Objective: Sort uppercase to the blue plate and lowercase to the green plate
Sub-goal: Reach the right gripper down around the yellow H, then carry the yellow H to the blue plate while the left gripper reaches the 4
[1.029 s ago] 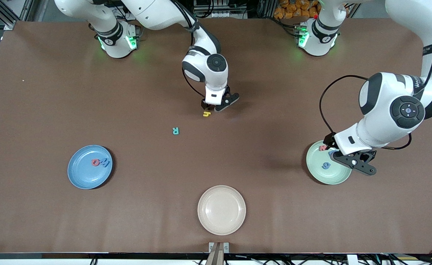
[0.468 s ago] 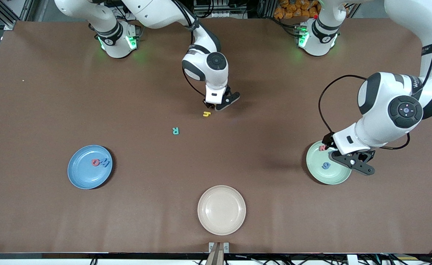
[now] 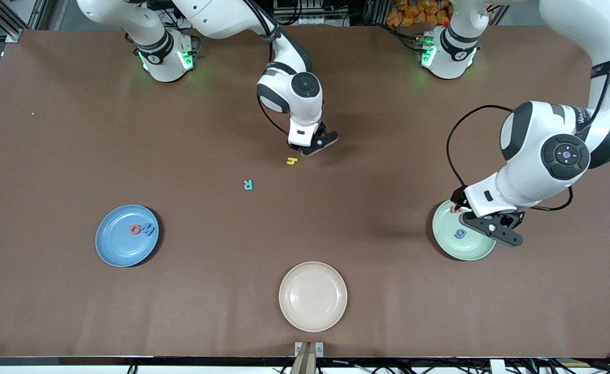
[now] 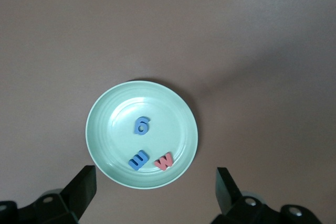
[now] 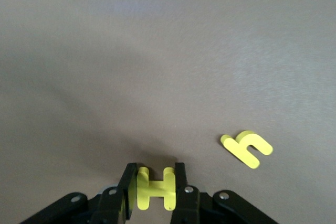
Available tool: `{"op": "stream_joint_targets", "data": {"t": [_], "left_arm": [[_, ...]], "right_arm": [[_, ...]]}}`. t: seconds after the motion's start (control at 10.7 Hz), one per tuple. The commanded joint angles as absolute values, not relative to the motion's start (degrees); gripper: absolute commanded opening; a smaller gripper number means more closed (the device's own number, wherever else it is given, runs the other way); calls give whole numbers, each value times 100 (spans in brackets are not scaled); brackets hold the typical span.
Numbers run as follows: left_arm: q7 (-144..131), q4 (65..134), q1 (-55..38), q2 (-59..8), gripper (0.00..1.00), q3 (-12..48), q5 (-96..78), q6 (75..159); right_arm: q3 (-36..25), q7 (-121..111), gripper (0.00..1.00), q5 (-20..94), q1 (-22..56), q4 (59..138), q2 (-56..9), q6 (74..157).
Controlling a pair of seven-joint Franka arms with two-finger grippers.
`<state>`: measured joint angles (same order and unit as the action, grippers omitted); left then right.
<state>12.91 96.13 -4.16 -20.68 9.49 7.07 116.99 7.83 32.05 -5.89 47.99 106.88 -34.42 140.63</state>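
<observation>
Right hand [image 5: 151, 188]: clamped on the yellow H [image 5: 154, 187], just over the surface [image 3: 367, 171] beside the yellow h [image 3: 292, 161]; hidden under the wrist in the front view.
Left hand [image 4: 155, 190]: fingers spread wide, empty, above the green plate [image 4: 100, 140].
Green plate holds: blue g [image 4: 142, 125], blue m [image 4: 138, 159], red m [image 4: 164, 160]; partly covered in the front view.
Teal R [image 3: 248, 185]: on the surface near the yellow h.
Blue plate [image 3: 112, 244]: red Q [image 3: 135, 228], blue M [image 3: 149, 229].

Even overhead light, soft arm shadows on table [image 3: 76, 130], focus sharp throughout.
</observation>
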Motion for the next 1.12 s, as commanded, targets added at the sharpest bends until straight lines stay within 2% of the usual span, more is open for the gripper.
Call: {"op": "stream_joint_targets", "data": {"t": [0.0,0.19,0.65,0.84,1.03], "left_arm": [[637,9633,-745,-2013,100,940,589,11628],[-155,9633,-1088,-2039,100,949,598,11628],[-1403,9615,-1729,-2328,100,1248,606,11698],[-1608,9607,-2265,-2661,100,1292,607,12004],[-2411,9511,-2600,-3056,100,1598,528,12522]], "right_arm": [[844,3524,0,-694,4362,10758,-3051,13939],[844,3236,0,-712,3643,10767,-2892,13957],[852,261,0,-703,1059,10705,-2944,14273],[853,-804,0,-694,162,10705,-2988,14273],[844,-1360,0,-703,-437,10696,-3023,14273]]}}
